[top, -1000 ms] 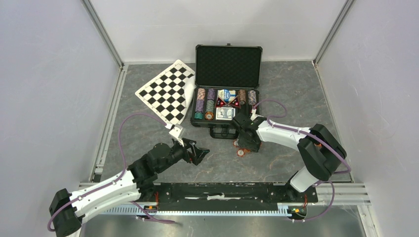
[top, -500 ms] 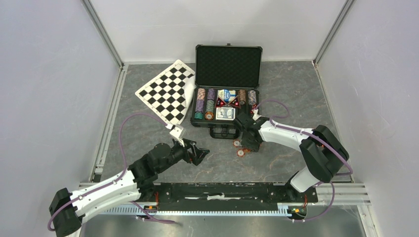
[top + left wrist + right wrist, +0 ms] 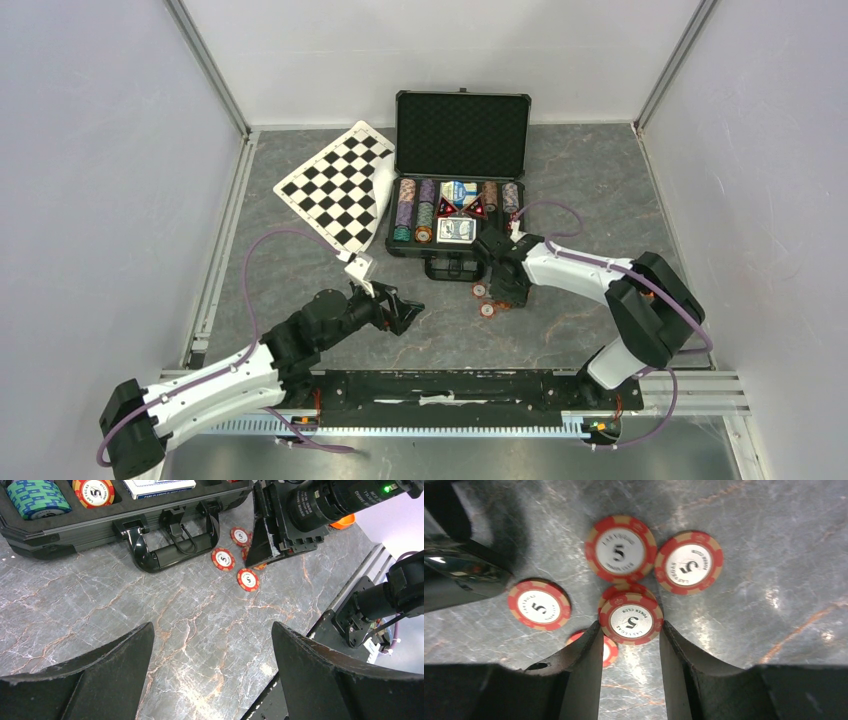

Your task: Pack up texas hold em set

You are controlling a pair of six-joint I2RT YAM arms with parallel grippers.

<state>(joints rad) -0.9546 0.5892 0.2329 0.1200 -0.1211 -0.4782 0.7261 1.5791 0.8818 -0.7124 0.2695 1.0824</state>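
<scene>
Closest to us, the left claw (image 3: 403,312) hangs low over the grey stone-look table (image 3: 590,180). Its two black fingers (image 3: 100,680) are spread wide apart, and we see nothing between them. A little further away, the right claw (image 3: 505,292) points straight down at a small bunch of round red-and-tan poker chips (image 3: 487,309). Each has a white middle with a 5 on it. They lie loose on the table, just in front of the case. From the right claw's own camera we see its two dark fingers (image 3: 584,665) touching one chip, the top chip (image 3: 630,620), one finger on each side. So the claw is about half closed and is gripping that chip. The top chip lies flat on another red chip (image 3: 624,588). Four more chips lie close around it, and one of them is half hidden behind a finger. Next comes the black plastic handle (image 3: 452,267) of the black briefcase-style case (image 3: 392,242), which sits open in the middle of the table. In its foam tray we see rows of striped chips (image 3: 405,208) standing on edge and a blue deck of cards (image 3: 457,230). The case's foam-lined lid (image 3: 462,135) stands up at the far side. Left of the case, touching its side, lies a black-and-white checkered board (image 3: 335,190).
</scene>
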